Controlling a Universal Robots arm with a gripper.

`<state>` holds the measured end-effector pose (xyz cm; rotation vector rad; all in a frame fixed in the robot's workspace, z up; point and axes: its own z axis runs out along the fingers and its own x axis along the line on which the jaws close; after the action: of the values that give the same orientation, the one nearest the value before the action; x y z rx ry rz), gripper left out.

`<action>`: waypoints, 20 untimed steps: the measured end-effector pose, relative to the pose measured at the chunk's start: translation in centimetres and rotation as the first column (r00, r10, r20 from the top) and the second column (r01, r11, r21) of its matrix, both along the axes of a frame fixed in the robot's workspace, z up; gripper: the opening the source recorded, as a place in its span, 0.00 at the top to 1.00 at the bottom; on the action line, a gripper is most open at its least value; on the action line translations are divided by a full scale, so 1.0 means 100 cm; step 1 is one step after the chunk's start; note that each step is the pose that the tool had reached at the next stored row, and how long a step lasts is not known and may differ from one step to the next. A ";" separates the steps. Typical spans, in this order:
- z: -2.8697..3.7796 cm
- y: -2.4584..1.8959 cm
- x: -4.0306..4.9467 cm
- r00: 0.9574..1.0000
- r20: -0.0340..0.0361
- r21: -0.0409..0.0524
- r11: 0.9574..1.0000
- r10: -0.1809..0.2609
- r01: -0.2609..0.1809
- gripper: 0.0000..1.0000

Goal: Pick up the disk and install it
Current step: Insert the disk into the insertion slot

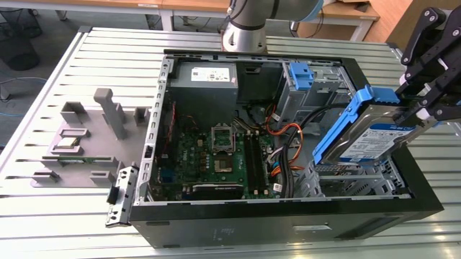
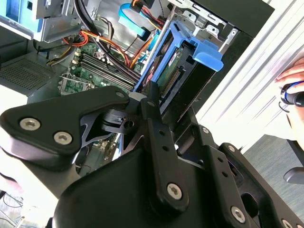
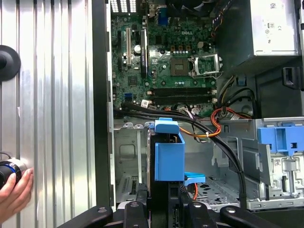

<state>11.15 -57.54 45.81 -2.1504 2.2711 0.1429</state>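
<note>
Blue plastic framed the disk (image 1: pixel 371 135), which hung tilted in the air just above the metal drive cage (image 1: pixel 357 181) at the exterior view's right end of the open computer case (image 1: pixel 288 229) and was not yet inside it. The arm's black fingers (image 1: pixel 431 110) were clenched on the disk's raised end, and its blue handle (image 1: pixel 374 96) stuck out on the side facing the green board (image 1: pixel 216 156). In the first wrist view a person's hand (image 3: pixel 13 192) held a small round thing on the ribbed metal worktop (image 3: pixel 57 95), well apart from the disk.
</note>
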 end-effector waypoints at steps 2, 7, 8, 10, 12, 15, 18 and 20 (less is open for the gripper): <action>-0.0001 0.0000 0.0005 1.000 0.000 0.000 1.000 0.000 0.000 0.65; -0.0005 -0.0003 0.0019 1.000 0.000 -0.002 1.000 0.000 0.000 0.65; -0.0008 -0.0006 0.0019 1.000 0.000 -0.002 1.000 0.000 0.000 0.65; -0.0011 -0.0010 0.0021 1.000 0.000 -0.002 1.000 0.000 0.000 0.65; -0.0017 -0.0011 0.0026 1.000 0.000 -0.003 1.000 0.000 0.000 0.65; -0.0030 -0.0011 0.0043 1.000 0.000 -0.003 1.000 0.000 0.000 0.65; -0.0046 -0.0011 0.0050 1.000 0.000 -0.003 1.000 0.000 0.000 0.65; -0.0059 -0.0012 0.0051 1.000 0.000 -0.003 1.000 0.000 0.000 0.65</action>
<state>11.66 -57.65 45.22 -2.1515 2.2727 0.1398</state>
